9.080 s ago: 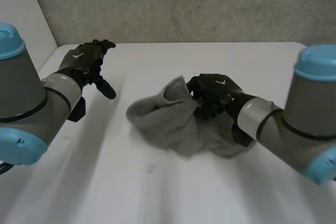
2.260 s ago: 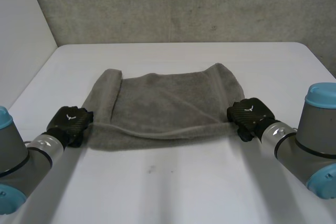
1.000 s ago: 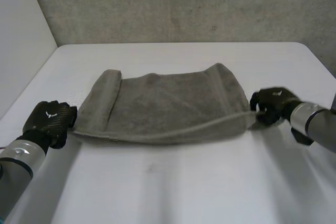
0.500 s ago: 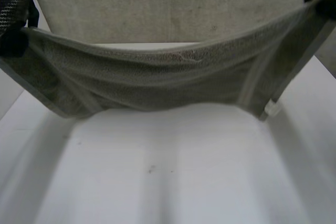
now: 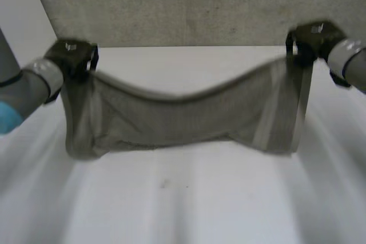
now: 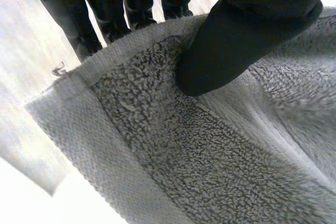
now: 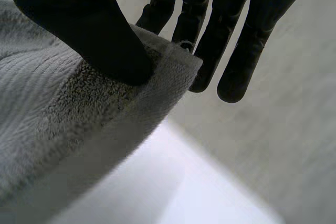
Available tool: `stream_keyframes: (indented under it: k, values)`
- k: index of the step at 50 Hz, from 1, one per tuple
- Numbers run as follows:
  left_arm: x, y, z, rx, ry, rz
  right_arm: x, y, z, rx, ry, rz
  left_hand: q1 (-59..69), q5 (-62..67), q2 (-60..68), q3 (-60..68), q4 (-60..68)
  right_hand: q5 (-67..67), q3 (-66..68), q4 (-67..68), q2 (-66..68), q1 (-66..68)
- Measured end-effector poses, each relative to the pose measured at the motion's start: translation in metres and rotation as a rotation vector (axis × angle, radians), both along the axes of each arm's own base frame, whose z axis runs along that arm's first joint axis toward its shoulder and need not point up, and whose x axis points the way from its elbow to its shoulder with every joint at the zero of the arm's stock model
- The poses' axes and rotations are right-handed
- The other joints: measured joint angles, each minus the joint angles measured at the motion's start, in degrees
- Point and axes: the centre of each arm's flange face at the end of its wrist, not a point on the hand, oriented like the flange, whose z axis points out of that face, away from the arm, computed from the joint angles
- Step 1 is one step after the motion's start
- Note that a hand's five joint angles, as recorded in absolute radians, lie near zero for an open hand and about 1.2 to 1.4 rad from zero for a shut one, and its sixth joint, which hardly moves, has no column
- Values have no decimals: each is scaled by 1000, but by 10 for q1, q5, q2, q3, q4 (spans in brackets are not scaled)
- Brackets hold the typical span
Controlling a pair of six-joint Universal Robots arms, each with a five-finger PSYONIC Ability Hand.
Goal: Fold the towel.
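Note:
A grey towel (image 5: 183,118) hangs stretched between my two hands above the white table (image 5: 189,198), sagging in the middle, its lower edge near the tabletop. My left hand (image 5: 71,55) pinches the towel's top left corner. In the left wrist view the thumb (image 6: 236,40) presses the towel (image 6: 210,150) against the fingers (image 6: 131,3) behind it. My right hand (image 5: 311,38) pinches the top right corner. In the right wrist view its thumb (image 7: 94,35) clamps the towel's (image 7: 63,108) hem against the fingers (image 7: 210,30).
A grey wall (image 5: 189,4) stands behind the table's far edge. A lighter wall (image 5: 23,21) runs along the left side.
Both hands have lifted the towel off the table by its two corners. Since half a second ago they have come lower and moved away from the camera, and the towel hangs nearer the tabletop.

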Motion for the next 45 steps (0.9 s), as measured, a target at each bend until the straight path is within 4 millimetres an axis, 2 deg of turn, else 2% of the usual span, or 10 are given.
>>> stream_keyframes:
  k: [10,15,18,25,27,28,29,33,38,45]
  values:
    - [-22,-6,145,-581,241,-68,-1,4,128,-593,-351,23,0,0,0,0,0,0,0,2,0,0]
    - [-16,1,156,-567,366,-81,-2,17,131,-580,-340,49,0,1,0,0,0,0,0,2,0,0]
    - [-10,1,140,-493,394,-66,0,21,119,-510,-310,66,0,1,0,0,0,1,0,2,0,0]
    - [7,12,43,-190,325,15,6,40,28,-128,-75,126,0,1,0,0,0,1,1,2,0,1]
    - [7,12,43,-190,325,15,6,40,28,-128,-75,126,0,1,0,0,0,1,1,2,0,1]
    - [13,23,2,-91,265,40,6,46,10,-71,-26,137,0,1,0,0,0,1,1,2,0,1]
    - [16,28,-13,-59,241,48,5,58,-23,28,66,158,0,1,0,0,0,1,1,2,0,1]
    - [23,50,-67,44,134,65,-1,76,-81,170,170,179,0,1,0,0,0,1,1,2,0,1]
    - [27,71,-106,96,37,63,-9,88,-127,276,172,169,0,1,0,0,0,1,1,2,0,1]
    - [32,80,-114,100,5,72,-16,86,-142,331,70,117,0,1,0,0,0,1,1,2,0,1]
